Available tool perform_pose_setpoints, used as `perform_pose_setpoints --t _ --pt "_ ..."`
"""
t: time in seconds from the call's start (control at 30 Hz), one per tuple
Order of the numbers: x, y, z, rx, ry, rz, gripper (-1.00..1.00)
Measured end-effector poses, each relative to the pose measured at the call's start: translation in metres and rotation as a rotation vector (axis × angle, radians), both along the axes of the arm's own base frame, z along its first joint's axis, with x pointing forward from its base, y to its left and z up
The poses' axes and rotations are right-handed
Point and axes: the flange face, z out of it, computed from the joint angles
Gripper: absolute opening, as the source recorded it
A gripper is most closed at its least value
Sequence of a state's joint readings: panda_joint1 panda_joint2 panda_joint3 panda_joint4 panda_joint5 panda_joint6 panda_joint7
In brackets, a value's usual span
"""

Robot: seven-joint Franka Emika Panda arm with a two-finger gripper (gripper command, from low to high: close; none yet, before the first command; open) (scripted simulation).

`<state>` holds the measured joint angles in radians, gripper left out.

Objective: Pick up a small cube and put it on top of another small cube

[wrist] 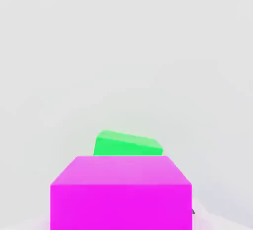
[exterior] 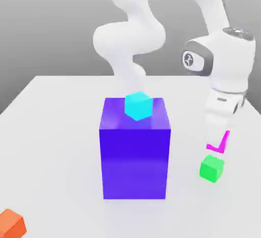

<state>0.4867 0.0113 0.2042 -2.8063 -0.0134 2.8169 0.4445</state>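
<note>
Pick looks done — white two-finger gripper [exterior: 218,139] clamped on the small plain magenta-pink cube [wrist: 121,207], near the small bright green cube [exterior: 211,168] on the white table [exterior: 61,145] — stacking and release left.

Magenta cube [exterior: 218,148], partly hidden, near bright green cube [exterior: 211,169]

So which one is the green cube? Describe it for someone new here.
Find the big blue-purple block. On the table toward the exterior view's right of it sits a small cube. It is bright green, unlike the magenta cube at the gripper and the cyan cube atop the block.
</note>
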Motion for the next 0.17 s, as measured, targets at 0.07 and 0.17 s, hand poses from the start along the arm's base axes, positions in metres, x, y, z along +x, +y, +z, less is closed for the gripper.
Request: perform_pose_setpoints --t 0.07,0.17 --pt "-0.0012 -0.0006 -0.0193 0.000 0.000 0.001 1.00" --pt "-0.0012 -0.0006 -0.0193 0.000 0.000 0.000 1.00"
